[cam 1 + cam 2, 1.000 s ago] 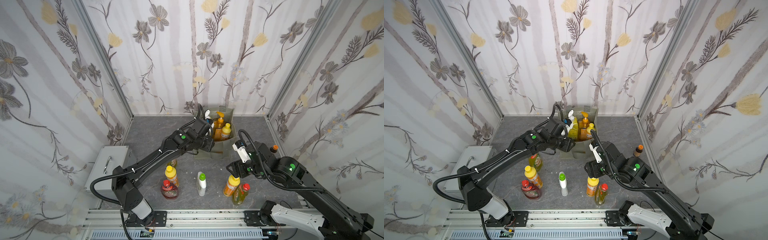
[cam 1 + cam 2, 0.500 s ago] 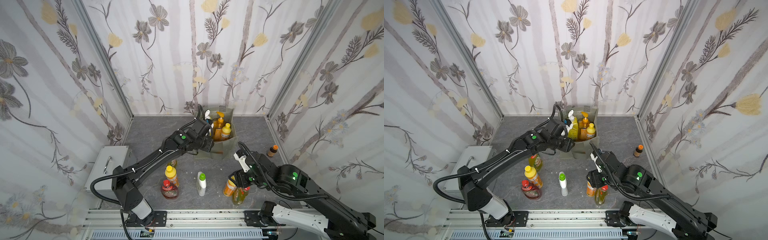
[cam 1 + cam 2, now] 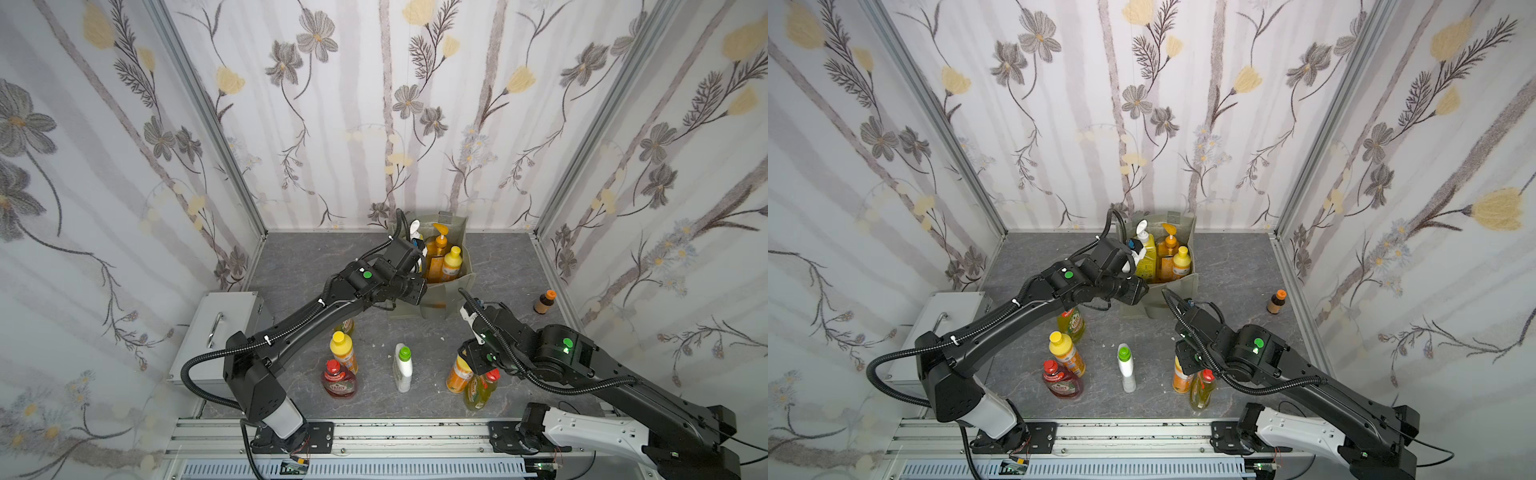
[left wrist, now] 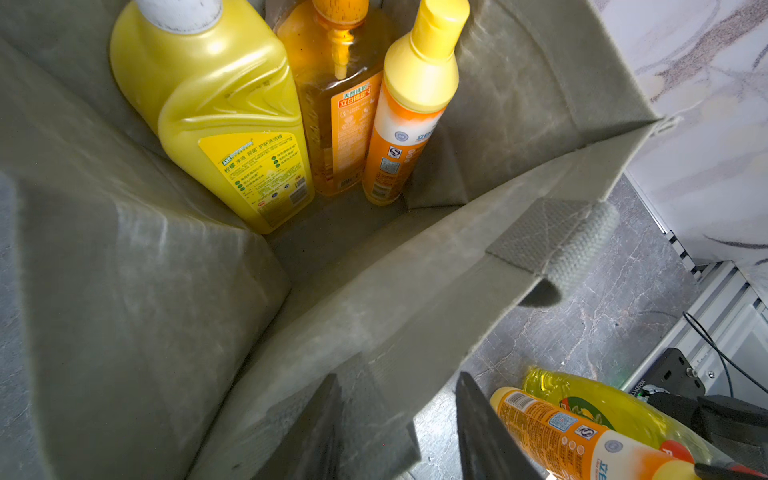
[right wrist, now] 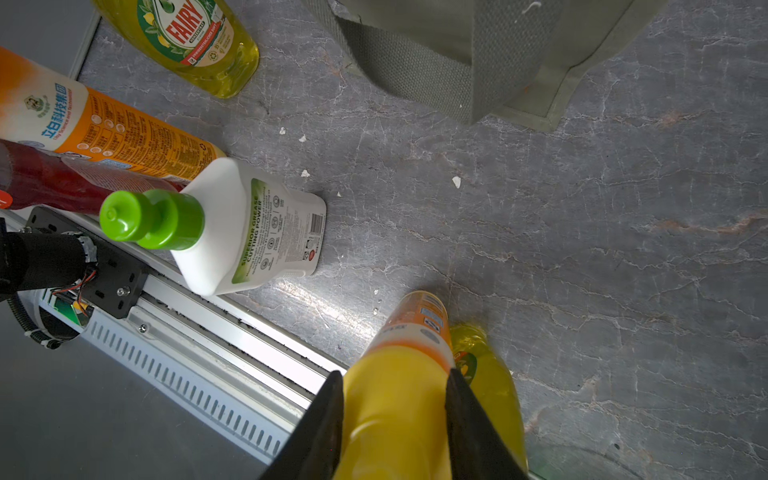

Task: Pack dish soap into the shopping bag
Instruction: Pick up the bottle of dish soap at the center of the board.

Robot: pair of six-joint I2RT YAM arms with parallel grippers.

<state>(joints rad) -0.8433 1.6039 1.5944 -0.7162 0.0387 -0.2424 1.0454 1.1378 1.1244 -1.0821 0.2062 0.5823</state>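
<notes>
The grey-green shopping bag (image 3: 442, 300) stands at the back with a yellow pump bottle (image 3: 1146, 261), an orange pump bottle (image 3: 436, 254) and an orange yellow-capped bottle (image 3: 452, 265) upright inside. My left gripper (image 4: 397, 376) sits at the bag's front rim (image 4: 415, 291), open, with the fabric between its fingers. My right gripper (image 5: 395, 374) is near the front edge, its fingers pressed on both sides of the yellow cap of another orange dish soap bottle (image 3: 457, 377), which stands on the table. A yellow-green red-capped bottle (image 3: 480, 391) stands against it.
A white green-capped bottle (image 3: 402, 370), an orange yellow-capped bottle (image 3: 344, 350), a red bottle (image 3: 340, 381) and a yellow-green bottle (image 3: 1071, 326) stand left of centre. A small brown bottle (image 3: 543, 302) is by the right wall. A grey metal box (image 3: 220, 328) sits left.
My right gripper came down toward the front and its jaws closed on the orange bottle's yellow cap. The left arm and the bag have stayed put.
</notes>
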